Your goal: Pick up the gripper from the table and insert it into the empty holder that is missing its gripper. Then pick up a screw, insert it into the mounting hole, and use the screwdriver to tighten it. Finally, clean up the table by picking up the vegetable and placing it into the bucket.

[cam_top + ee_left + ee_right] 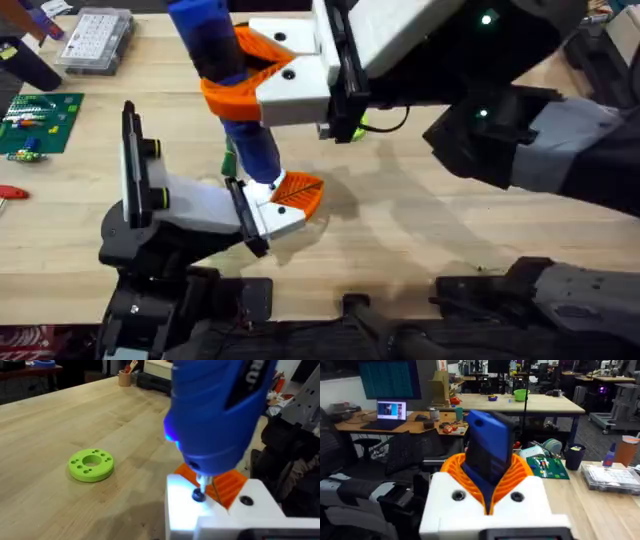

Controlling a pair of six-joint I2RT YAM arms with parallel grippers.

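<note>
Right gripper (487, 480) fingers (517, 474) clamped on the screwdriver (220, 410), but any tilt could slip the bit off the screw (198, 495) in the holder (182, 512).

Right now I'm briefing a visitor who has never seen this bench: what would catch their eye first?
The big blue screwdriver dominates, standing bit-down on a screw in the white holder near the table's middle, clamped between the right gripper's orange pads. Just behind the bit sits the orange ribbed gripper, already seated in the holder. A lime-green ring lies alone on the bare wood beside them.
</note>
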